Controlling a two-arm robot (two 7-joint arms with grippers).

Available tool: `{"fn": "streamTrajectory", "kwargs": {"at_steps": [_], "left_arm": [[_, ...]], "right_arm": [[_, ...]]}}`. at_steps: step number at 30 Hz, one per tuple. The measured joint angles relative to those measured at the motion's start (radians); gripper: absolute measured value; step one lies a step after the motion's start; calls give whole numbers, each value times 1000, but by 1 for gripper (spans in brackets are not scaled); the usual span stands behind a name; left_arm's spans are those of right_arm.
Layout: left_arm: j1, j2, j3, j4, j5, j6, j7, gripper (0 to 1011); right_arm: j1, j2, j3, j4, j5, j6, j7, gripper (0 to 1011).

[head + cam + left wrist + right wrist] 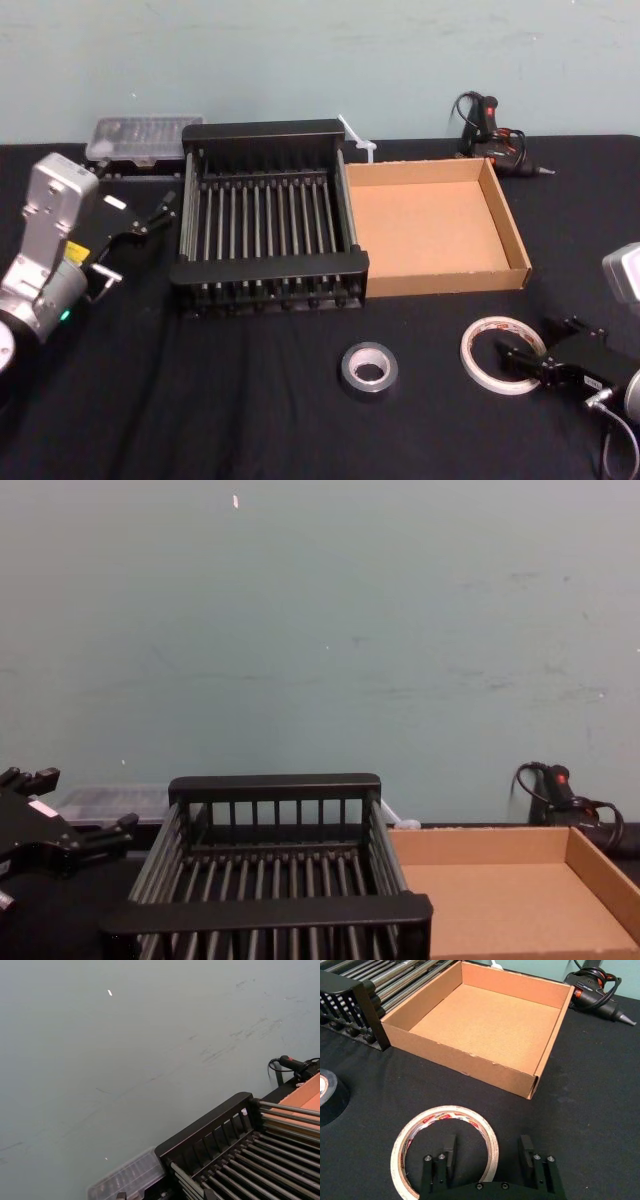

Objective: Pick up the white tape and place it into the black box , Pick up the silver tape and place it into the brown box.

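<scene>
The white tape (497,322) lies flat on the black cloth at the front right. My right gripper (487,1152) is low over the white tape (445,1110) and open: one finger stands inside the ring, the other outside, and neither presses the rim. The silver tape (352,380) lies flat to its left, in front of the black box (265,270). The brown box (450,282) stands against the black box's right side, and both hold nothing. My left gripper (140,235) hangs open beside the black box's left wall.
A black glue gun (495,140) with its cable lies behind the brown box. Behind the black box's left corner sits a clear plastic case (140,135). A small white object (355,135) pokes up between the two boxes at the back.
</scene>
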Motion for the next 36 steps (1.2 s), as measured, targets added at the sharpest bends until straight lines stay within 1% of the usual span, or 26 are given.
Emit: {"fn": "streamTrajectory", "kwargs": {"at_steps": [2, 4, 5, 7, 8, 11, 12, 14, 16, 18, 19, 21, 24, 26, 36], "left_arm": [[0, 0, 0, 0, 0, 0, 0, 1001], [0, 0, 0, 0, 0, 0, 0, 1001], [0, 0, 0, 0, 0, 0, 0, 1002], [0, 0, 0, 0, 0, 0, 0, 1001], [0, 0, 0, 0, 0, 0, 0, 1001], [0, 0, 0, 0, 0, 0, 0, 1001], [0, 0, 0, 0, 0, 0, 0, 1001], [0, 0, 0, 0, 0, 0, 0, 1002], [0, 0, 0, 0, 0, 0, 0, 1001], [0, 0, 0, 0, 0, 0, 0, 1001], [0, 0, 0, 0, 0, 0, 0, 1001], [0, 0, 0, 0, 0, 0, 0, 1001], [0, 0, 0, 0, 0, 0, 0, 1001], [0, 0, 0, 0, 0, 0, 0, 1001], [0, 0, 0, 0, 0, 0, 0, 1001]], "right_arm": [[0, 0, 0, 0, 0, 0, 0, 786], [0, 0, 0, 0, 0, 0, 0, 742], [0, 1, 0, 0, 1, 0, -1, 685], [0, 1, -1, 0, 1, 0, -1, 648], [0, 1, -1, 0, 1, -1, -1, 591], [0, 1, -1, 0, 1, -1, -1, 531], [0, 1, -1, 0, 1, -1, -1, 462], [0, 1, -1, 0, 1, -1, -1, 419], [0, 1, -1, 0, 1, -1, -1, 341], [0, 1, -1, 0, 1, -1, -1, 300], [0, 1, -1, 0, 1, -1, -1, 242], [0, 1, -1, 0, 1, -1, -1, 201], [0, 1, -1, 0, 1, -1, -1, 113], [0, 1, -1, 0, 1, -1, -1, 96], [0, 1, -1, 0, 1, -1, -1, 95]]}}
